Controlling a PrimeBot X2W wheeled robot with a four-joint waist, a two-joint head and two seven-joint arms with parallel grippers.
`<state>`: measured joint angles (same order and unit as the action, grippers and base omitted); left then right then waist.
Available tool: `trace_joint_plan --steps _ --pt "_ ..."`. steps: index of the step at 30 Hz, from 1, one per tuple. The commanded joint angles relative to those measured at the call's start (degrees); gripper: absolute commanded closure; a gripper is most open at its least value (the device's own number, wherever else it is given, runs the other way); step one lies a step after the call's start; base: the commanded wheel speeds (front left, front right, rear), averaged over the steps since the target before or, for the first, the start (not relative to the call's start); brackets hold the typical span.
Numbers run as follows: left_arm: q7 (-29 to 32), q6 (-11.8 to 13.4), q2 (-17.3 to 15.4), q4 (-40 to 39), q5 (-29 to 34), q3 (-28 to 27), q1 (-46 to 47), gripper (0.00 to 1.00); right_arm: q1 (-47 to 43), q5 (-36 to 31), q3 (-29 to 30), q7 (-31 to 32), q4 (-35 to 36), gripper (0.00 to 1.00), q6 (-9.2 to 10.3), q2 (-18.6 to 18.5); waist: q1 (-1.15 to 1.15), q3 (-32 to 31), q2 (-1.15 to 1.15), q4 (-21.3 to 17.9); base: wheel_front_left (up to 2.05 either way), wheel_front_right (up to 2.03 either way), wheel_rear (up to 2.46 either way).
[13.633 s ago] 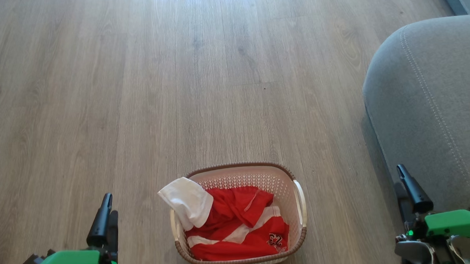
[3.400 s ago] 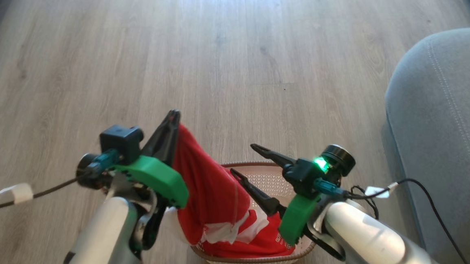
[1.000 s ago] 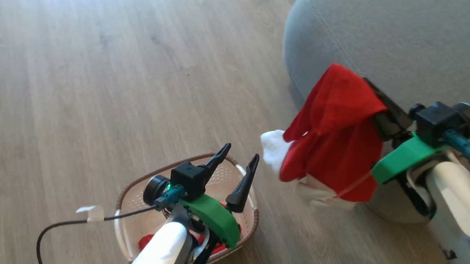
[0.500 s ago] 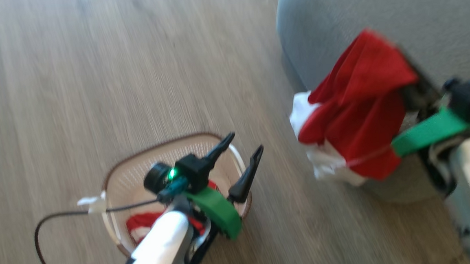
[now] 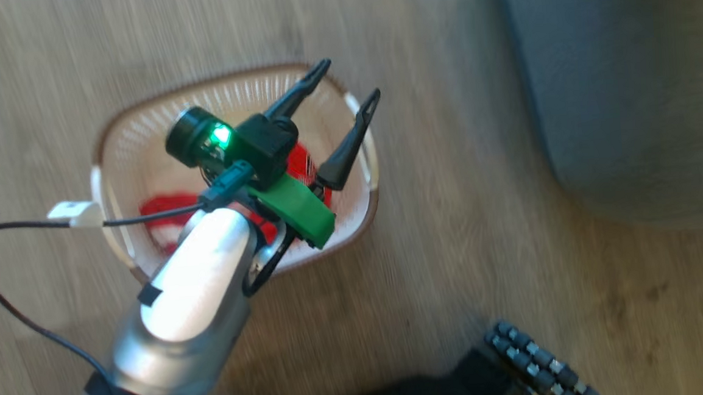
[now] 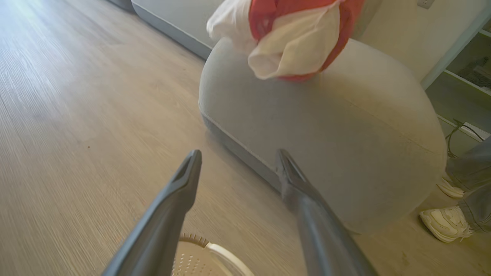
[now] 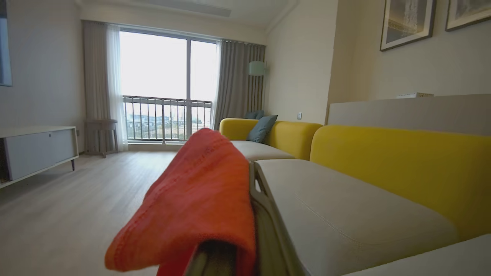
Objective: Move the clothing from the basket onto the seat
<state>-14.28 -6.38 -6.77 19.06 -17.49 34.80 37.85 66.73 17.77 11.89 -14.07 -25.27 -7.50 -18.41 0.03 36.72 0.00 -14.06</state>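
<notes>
An oval cream plastic laundry basket (image 5: 140, 134) with a brown woven-look rim is seen from above on a pale wood-plank floor (image 5: 43, 51). The left gripper (image 5: 347, 80) is held directly above the basket, its two long dark fingers spread wide apart with nothing between them. Inside the basket, partly hidden beneath that arm, some red clothing (image 5: 163, 204) is seen lying on the bottom. To the right of the basket, and apart from it, a large grey fabric-upholstered seat (image 5: 625, 83) with a rounded corner is shown (blurred in the head view).

In the left wrist view, a bundle of red and white clothing (image 6: 295, 42) is seen hanging above the seat (image 6: 326, 145), well away from the basket (image 6: 188, 260) and higher than it. Whether the bundle touches the seat cannot be told.

In the right wrist view, the red fabric (image 7: 199, 207) is draped over and pinched between the pressed-together fingers of the right gripper (image 7: 250, 176).

Beyond the seat, on the side away from the basket, a person's pale shoes (image 6: 445, 224) are seen on the floor.
</notes>
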Motion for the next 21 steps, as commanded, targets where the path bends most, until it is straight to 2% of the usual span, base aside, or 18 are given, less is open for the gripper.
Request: trace_joint_plan --steps 1,2,6,8,13,15,19,20,21 --pt "-0.6 -0.1 -1.0 -2.5 0.7 -1.5 0.5 0.0 5.9 0.1 3.4 1.1 -0.3 1.0 0.01 -3.0 -0.03 10.2 0.0 2.5 0.0 0.0 0.0" --pt "-0.6 -0.1 -1.0 -2.5 0.7 -1.5 0.5 0.0 5.9 0.1 3.4 1.1 -0.3 1.0 0.01 -3.0 -0.03 10.2 0.0 2.5 0.0 0.0 0.0" --pt "-0.6 0.0 -1.8 -4.2 1.2 -1.2 0.6 0.0 19.4 -3.7 12.6 4.1 -5.4 1.0 0.01 -8.7 -0.03 14.1 0.0 3.9 0.0 0.0 0.0" --pt "-0.6 0.5 -2.2 -5.4 0.9 -1.8 0.2 0.0 23.4 -7.1 14.7 6.0 -7.1 1.0 0.01 -10.5 -0.03 15.7 0.0 4.4 0.0 0.0 0.0" --pt "-0.1 1.3 -3.8 -8.8 0.3 -2.8 -1.8 0.0 24.9 -12.8 20.5 8.2 -11.3 1.0 0.01 -13.2 -0.03 19.7 0.0 4.4 0.0 0.0 0.0" --pt "0.6 1.4 -4.8 -10.0 0.2 -2.8 -2.7 0.0 22.3 -14.5 22.2 7.4 -13.8 1.0 0.01 -12.6 -0.03 21.2 0.0 4.1 0.0 0.0 0.0" --pt "1.6 2.2 -6.8 -12.2 0.0 -3.5 -4.2 0.0 15.0 -17.4 25.9 3.0 -21.7 1.0 0.01 -8.2 -0.03 22.7 0.0 3.3 0.0 0.0 0.0" --pt "1.7 2.5 -7.1 -12.5 0.0 -3.8 -4.4 0.0 14.0 -18.0 26.1 2.4 -23.3 0.98 0.01 -7.3 -0.03 22.5 0.0 3.1 0.0 0.0 0.0" --pt "1.7 2.8 -7.5 -12.8 0.0 -4.1 -4.6 0.0 13.4 -18.3 26.3 1.7 -24.6 0.9 0.01 -6.5 -0.03 22.1 0.0 2.9 0.0 0.0 0.0"
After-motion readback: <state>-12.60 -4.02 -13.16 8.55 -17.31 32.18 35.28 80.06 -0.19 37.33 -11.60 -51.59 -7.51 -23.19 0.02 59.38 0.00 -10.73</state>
